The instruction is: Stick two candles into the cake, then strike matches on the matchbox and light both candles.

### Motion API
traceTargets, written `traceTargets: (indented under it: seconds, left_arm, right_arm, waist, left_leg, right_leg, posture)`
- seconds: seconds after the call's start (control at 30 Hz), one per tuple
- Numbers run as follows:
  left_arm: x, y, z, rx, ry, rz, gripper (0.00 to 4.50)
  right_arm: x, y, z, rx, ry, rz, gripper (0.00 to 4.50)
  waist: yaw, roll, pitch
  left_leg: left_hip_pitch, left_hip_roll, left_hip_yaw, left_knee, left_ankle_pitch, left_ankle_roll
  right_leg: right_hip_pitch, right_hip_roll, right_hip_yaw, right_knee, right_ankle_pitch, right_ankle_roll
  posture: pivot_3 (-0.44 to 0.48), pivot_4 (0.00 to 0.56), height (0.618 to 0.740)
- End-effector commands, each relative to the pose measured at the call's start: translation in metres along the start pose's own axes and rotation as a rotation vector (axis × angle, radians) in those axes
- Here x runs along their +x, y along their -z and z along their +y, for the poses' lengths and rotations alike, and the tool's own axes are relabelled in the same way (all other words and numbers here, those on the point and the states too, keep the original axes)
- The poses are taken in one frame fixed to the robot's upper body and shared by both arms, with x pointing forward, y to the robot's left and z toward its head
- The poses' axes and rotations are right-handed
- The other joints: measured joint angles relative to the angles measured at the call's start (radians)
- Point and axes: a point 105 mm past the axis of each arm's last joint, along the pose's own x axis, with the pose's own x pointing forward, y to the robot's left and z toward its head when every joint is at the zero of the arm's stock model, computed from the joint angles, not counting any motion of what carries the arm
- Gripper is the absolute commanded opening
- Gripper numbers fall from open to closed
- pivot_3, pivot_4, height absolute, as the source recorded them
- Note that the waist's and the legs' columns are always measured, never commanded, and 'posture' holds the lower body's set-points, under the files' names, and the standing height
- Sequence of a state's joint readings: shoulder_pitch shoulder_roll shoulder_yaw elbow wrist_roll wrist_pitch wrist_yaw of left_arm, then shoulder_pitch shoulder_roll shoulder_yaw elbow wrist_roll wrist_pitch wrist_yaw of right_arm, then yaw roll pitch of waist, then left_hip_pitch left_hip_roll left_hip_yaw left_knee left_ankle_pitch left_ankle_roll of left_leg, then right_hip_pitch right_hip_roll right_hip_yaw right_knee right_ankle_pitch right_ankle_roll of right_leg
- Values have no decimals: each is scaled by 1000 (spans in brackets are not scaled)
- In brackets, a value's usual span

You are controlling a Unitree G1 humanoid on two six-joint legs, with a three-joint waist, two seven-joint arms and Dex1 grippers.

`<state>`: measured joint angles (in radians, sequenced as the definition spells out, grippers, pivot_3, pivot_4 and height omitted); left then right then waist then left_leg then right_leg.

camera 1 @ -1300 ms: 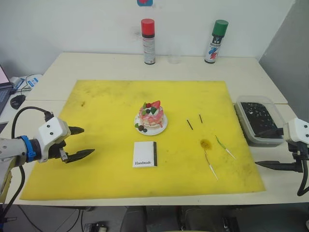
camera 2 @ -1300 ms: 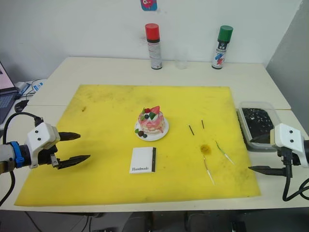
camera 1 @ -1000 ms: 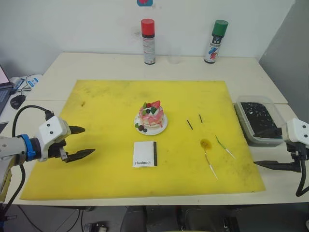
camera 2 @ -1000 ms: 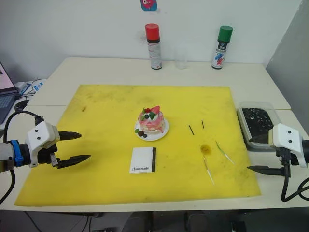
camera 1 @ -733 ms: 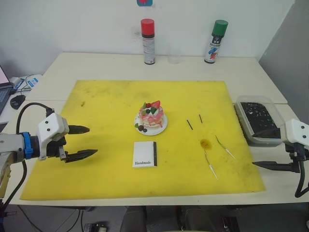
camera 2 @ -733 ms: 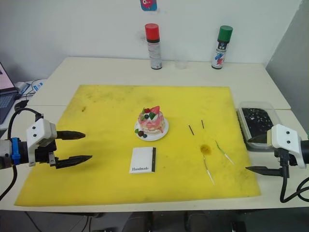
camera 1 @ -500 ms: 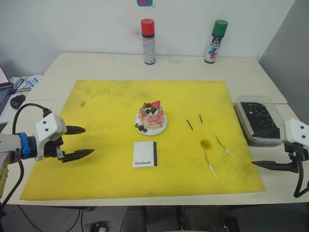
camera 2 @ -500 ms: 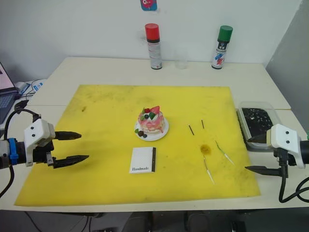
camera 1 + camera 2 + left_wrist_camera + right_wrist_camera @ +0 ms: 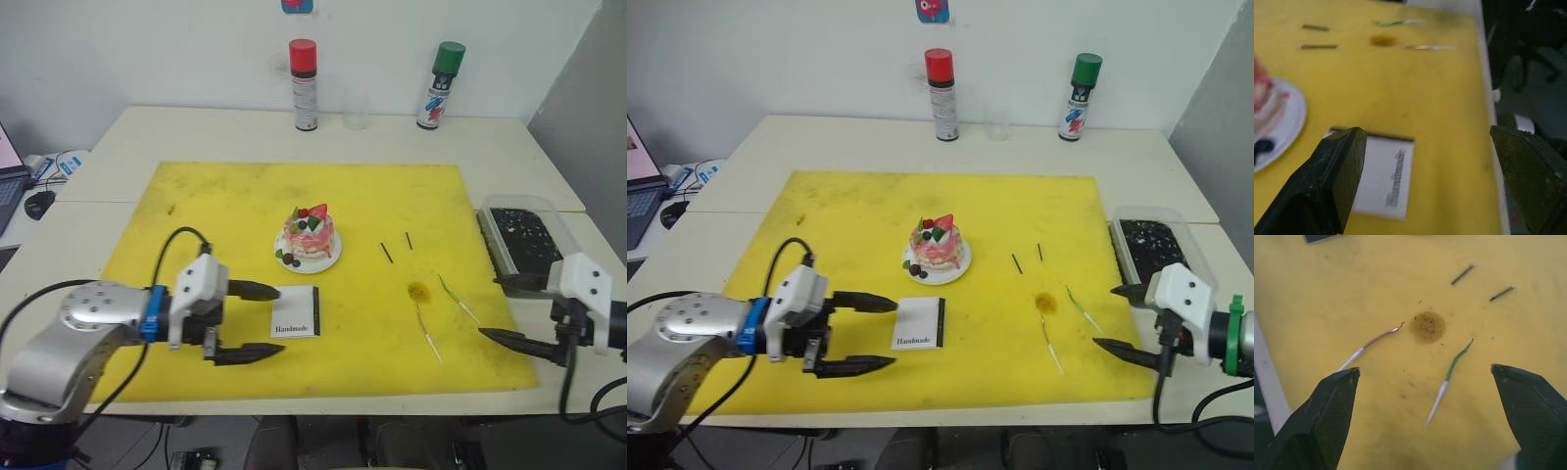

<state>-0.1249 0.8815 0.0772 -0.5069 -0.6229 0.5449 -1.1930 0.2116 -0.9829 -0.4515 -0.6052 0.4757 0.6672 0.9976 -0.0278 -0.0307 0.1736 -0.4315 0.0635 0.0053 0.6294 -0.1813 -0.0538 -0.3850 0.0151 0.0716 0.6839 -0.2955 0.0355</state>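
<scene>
The cake point(image 9: 310, 235) sits on its white plate point(image 9: 327, 260) in the middle of the yellow mat point(image 9: 216, 206). The white matchbox point(image 9: 297, 312) lies flat in front of it. My left gripper point(image 9: 280, 319) is open, its tips either side of the matchbox's left edge. Two dark matches point(image 9: 386, 253) point(image 9: 408, 240) lie right of the cake. Nearer the front right lie two candles, one green point(image 9: 457, 298) and one brownish point(image 9: 426, 331). My right gripper point(image 9: 1103, 315) is open over the mat's right edge, just right of the candles. The right wrist view has both candles point(image 9: 1449, 377) point(image 9: 1371, 345) ahead of its fingers.
A brown stain point(image 9: 418, 290) marks the mat between the candles and the matches. A clear container of dark bits point(image 9: 524, 235) stands off the mat's right edge. At the table's back are a red-capped can point(image 9: 304, 85), a clear glass point(image 9: 357, 116) and a green-capped can point(image 9: 434, 85).
My left arm has swung right across the mat to the matchbox. My right gripper has moved left to the mat's edge near the candles. Both stay open.
</scene>
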Motion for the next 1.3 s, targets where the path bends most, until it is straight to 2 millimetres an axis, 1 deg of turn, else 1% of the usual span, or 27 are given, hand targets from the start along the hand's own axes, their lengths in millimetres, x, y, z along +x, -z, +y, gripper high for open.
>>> traceTargets:
  seconds: [0.03, 0.13, 0.23, 0.33, 0.43, 0.6, 0.67, 0.73, 0.9, 0.97, 1.0, 1.03, 1.07, 1.2, 1.3]
  left_arm:
    - [21, -19, -9, 51, 61, -71, 4464]
    - [36, -24, -10, 74, 88, -101, 4464]
    - [41, -25, -10, 80, 103, -107, 4464]
    - [50, -27, -10, 100, 117, -121, 4464]
    - [56, -30, -9, 110, 116, -141, 4464]
    - [60, -31, -12, 114, 125, -150, 4464]
    - [60, -30, -12, 114, 124, -150, 4500]
    - [60, -30, -12, 113, 122, -150, 4500]
    - [62, -29, -11, 111, 115, -153, 4500]
    - [62, -29, -11, 109, 114, -155, 4500]
    - [62, -29, -11, 108, 113, -155, 4500]
    - [62, -28, -11, 105, 111, -156, 4500]
    - [62, -27, -11, 100, 107, -156, 4500]
    - [60, -26, -8, 54, 75, -174, 4500]
    - [58, -24, -5, 1, 38, -184, 4500]
  right_arm:
    - [5, 2, 1, 88, 95, 10, 4500]
    - [13, 9, -1, 127, 158, 19, 4500]
    - [17, 14, -3, 159, 189, 25, 4500]
    - [25, 20, -5, 197, 211, 23, 4500]
    - [31, 23, -7, 221, 231, 18, 4500]
    - [37, 32, -4, 270, 232, 43, 4500]
    - [39, 33, -4, 282, 235, 48, 4120]
    - [40, 36, -3, 293, 229, 61, 3564]
    - [45, 36, -1, 305, 231, 81, 1716]
    - [46, 35, 0, 303, 228, 90, 899]
    - [47, 34, 0, 303, 227, 91, 607]
    - [47, 33, 1, 304, 224, 92, 130]
    - [47, 32, 1, 304, 221, 94, 22]
    - [44, 23, 3, 309, 197, 84, 22]
    - [38, 11, 2, 303, 176, 46, 22]
  waist:
    - [0, 0, 0]
    - [-1, 0, -1]
    - [-4, 0, -1]
    - [-3, 0, -1]
    - [-2, 0, -1]
    - [-2, 0, -1]
    - [-2, 0, -1]
    - [-2, 0, -1]
    - [-2, 0, -1]
    - [-2, 0, -1]
    - [-2, 0, -1]
    - [-2, 0, -1]
    - [-2, 0, -1]
    - [-2, 0, -1]
    - [-3, 0, -1]
  left_leg:
    - [0, 0, 0, 0, 0, 0]
    - [1, -1, 0, 1, 0, 0]
    - [1, -1, 0, 2, 1, 1]
    - [1, -1, 0, 1, 1, 1]
    - [0, -1, -1, 1, 1, 1]
    - [0, -1, -1, 0, 1, 1]
    - [0, -1, -1, 0, 1, 1]
    - [0, -1, -1, 0, 1, 1]
    - [0, -1, -1, 1, 1, 1]
    - [0, -1, -1, 1, 1, 1]
    - [0, -1, -1, 1, 1, 1]
    - [0, -1, -1, 1, 1, 1]
    - [0, -1, -1, 1, 1, 1]
    - [0, -1, -1, 0, 1, 1]
    - [0, -1, -2, 0, 1, 1]
  right_leg:
    - [0, 0, 0, 0, 0, 0]
    - [1, 0, 1, -1, 1, 1]
    - [1, 0, 2, -1, 1, 1]
    - [1, 1, 1, -1, 1, 1]
    - [1, 1, 1, -1, 1, 1]
    - [1, 1, 1, -1, 0, 1]
    - [1, 1, 1, -1, 0, 1]
    - [1, 1, 1, -1, 0, 1]
    - [1, 1, 1, -1, 0, 1]
    - [1, 1, 1, -1, 0, 1]
    - [1, 1, 1, -1, 0, 1]
    - [1, 1, 1, -1, 0, 1]
    - [1, 1, 1, -1, 0, 1]
    - [1, 1, 1, -1, 0, 1]
    - [1, 1, 1, -1, 0, 1]
  posture:
    - [0, 150, 740]
    - [0, 150, 740]
    - [0, 150, 740]
    - [0, 150, 740]
    - [0, 150, 740]
    - [0, 150, 740]
    - [0, 150, 740]
    - [0, 150, 740]
    - [0, 150, 740]
    - [0, 150, 740]
    - [0, 150, 740]
    - [0, 150, 740]
    - [0, 150, 740]
    - [0, 150, 740]
    - [0, 150, 740]
